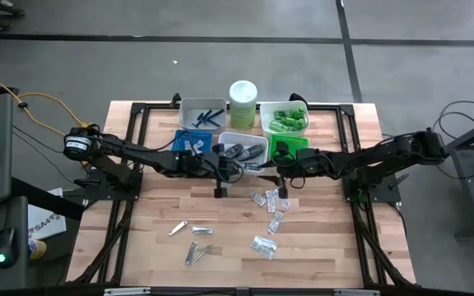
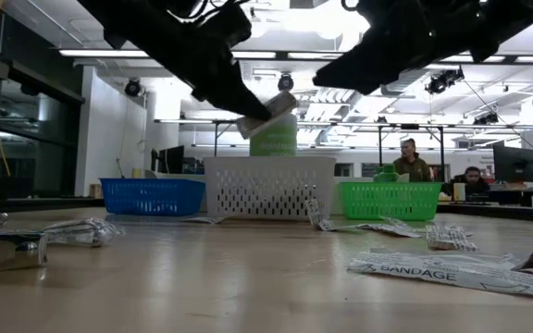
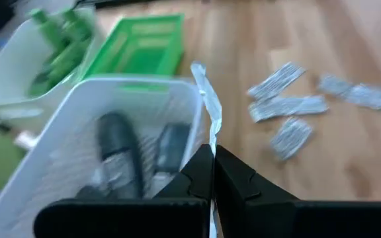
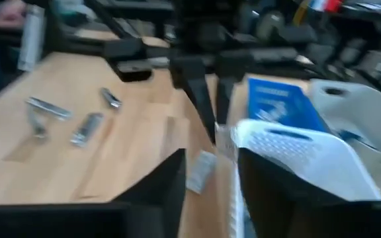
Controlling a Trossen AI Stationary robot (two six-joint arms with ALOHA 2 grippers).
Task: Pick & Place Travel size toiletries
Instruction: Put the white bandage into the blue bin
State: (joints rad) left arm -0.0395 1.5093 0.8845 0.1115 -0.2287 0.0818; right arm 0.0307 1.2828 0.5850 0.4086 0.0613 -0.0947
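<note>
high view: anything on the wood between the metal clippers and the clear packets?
Nothing: in the high view, bare wooden tabletop separates the silver metal clippers from the clear packets.

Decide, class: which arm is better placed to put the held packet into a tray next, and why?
Left. The left gripper is shut on the clear packet beside the white basket. The right gripper stands open beside it, holding nothing.

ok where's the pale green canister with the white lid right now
In the high view the canister stands upright at the table's far edge, centred, between the grey tray and the white tray of green tubes.
</note>
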